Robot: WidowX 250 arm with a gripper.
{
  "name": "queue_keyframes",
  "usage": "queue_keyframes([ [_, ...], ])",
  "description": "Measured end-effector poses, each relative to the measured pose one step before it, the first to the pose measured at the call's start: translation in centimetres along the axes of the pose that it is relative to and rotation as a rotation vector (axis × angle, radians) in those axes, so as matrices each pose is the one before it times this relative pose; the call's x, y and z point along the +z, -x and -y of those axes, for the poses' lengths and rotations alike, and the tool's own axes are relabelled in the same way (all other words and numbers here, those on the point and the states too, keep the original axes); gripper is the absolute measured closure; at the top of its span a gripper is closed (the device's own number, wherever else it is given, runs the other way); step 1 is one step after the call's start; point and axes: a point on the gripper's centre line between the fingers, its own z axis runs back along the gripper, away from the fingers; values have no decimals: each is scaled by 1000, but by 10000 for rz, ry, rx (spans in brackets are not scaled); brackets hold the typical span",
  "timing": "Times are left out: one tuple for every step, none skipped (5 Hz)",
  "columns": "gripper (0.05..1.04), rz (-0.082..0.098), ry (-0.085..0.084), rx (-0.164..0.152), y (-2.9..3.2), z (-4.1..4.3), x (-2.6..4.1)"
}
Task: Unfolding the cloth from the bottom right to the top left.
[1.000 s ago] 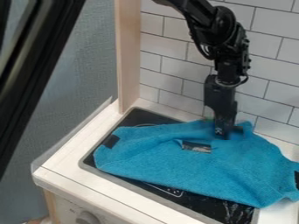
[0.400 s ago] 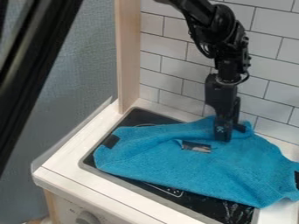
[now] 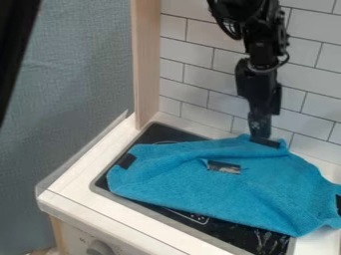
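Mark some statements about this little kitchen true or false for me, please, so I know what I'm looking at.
1. The cloth is blue. True.
2. The gripper is at the cloth's edge nearest the camera. False: it is at the far edge, by the tiled wall.
3. The cloth covers the whole stovetop. False: dark parts of it show beyond the cloth.
4. A knob is on the front, below the counter's top. True.
5. The cloth is rolled into a tight ball. False: it lies mostly spread, with some folds.
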Motion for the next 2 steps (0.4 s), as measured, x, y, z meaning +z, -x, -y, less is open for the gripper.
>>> queue_keyframes([
  [84, 46, 458, 186, -1347, 352, 2065],
  [84, 6, -2, 109, -308, 21, 11],
])
